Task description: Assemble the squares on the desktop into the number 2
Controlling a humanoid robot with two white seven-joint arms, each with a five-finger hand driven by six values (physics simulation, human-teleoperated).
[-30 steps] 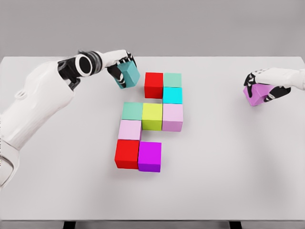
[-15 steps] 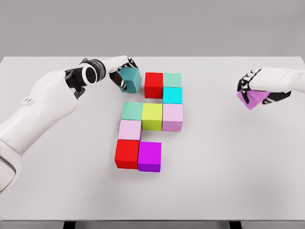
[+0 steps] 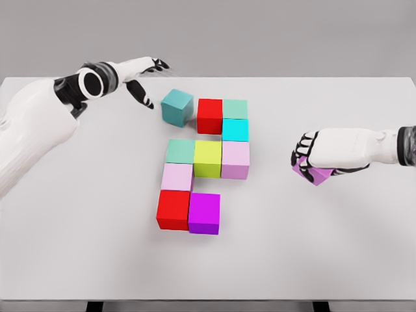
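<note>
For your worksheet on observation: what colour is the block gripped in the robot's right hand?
Purple: the block in the right hand, seen in the head view.

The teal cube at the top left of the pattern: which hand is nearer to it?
The left hand is nearer. It is open, just up and left of the teal cube, not touching it. The right hand is far off to the right, closed on a purple cube.

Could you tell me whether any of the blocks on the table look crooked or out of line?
Yes: the teal block at the top left sits rotated, not squared against the red block beside it. The other placed blocks look aligned.
</note>
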